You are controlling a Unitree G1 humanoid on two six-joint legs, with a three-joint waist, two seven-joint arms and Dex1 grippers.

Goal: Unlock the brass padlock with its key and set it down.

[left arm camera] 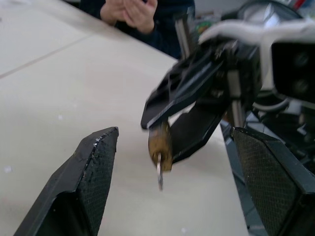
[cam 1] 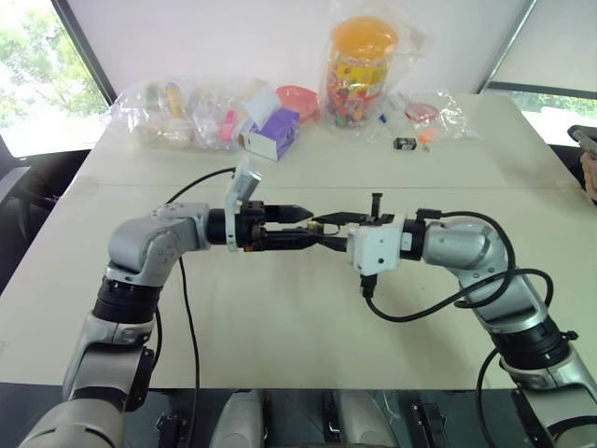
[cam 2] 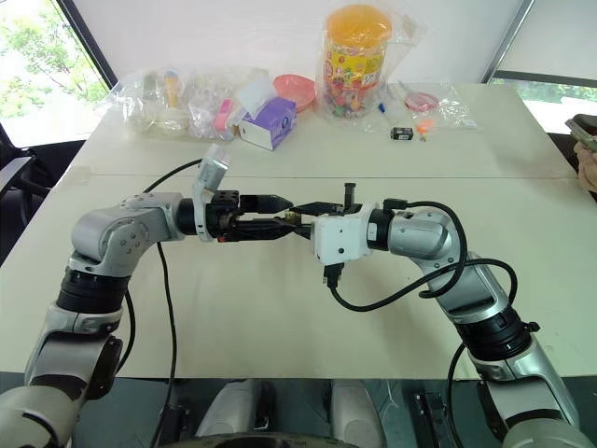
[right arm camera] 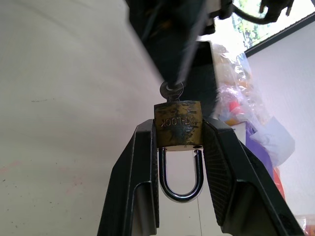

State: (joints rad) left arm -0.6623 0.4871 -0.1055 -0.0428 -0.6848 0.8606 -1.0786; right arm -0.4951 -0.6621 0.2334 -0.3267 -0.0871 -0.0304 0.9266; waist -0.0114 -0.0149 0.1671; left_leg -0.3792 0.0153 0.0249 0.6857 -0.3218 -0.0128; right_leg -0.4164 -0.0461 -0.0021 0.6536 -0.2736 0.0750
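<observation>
The brass padlock (right arm camera: 177, 124) is pinched by its body between the two fingers of my right gripper (right arm camera: 178, 125), which is shut on it above the middle of the table. Its steel shackle (right arm camera: 179, 184) hangs between the fingers, and one leg seems to end just clear of the body. A small silver key (right arm camera: 172, 91) sticks out of the lock's far end. My left gripper (left arm camera: 174, 132) faces it from the other side, open, one finger on each side of the padlock (left arm camera: 160, 145) and key (left arm camera: 159, 174), touching neither. From the head, both grippers meet at the padlock (cam 1: 314, 224).
Along the table's (cam 1: 280, 317) far edge lie clear bags of small items (cam 1: 187, 112), a purple and white box (cam 1: 272, 133), a pink bowl (cam 1: 298, 98), a tall candy jar (cam 1: 359, 65) and a small black object with an orange piece (cam 1: 412, 142). A person's hands (left arm camera: 130, 12) are at the table's side.
</observation>
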